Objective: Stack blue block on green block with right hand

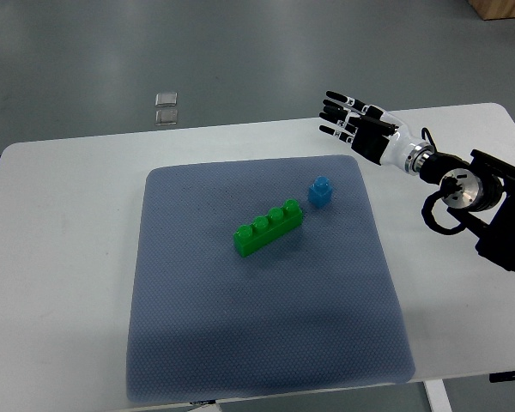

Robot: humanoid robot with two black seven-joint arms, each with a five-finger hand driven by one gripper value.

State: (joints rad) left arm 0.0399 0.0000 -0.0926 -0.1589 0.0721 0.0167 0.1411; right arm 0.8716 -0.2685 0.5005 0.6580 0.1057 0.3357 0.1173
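We are looking down on a white rectangular table that is carrying a grey-blue textured fabric mat. Near the middle of the mat a long green plastic building block with four round studs is lying at a slant, its right end pointing up toward the far side. Just beside that right end, close to it but not clearly touching, a small blue plastic block with a single stud is sitting upright on the mat.

The right hand, black and white with jointed fingers, is reaching in from the right edge on a black and silver arm. We are seeing it hovering over the bare table just past the mat's far right corner, well apart from the blue block. Its fingers are stretching out nearly straight and spread toward the left, and it is gripping nothing.

Beyond the table, on the grey floor, two small pale square markers are lying one above the other.
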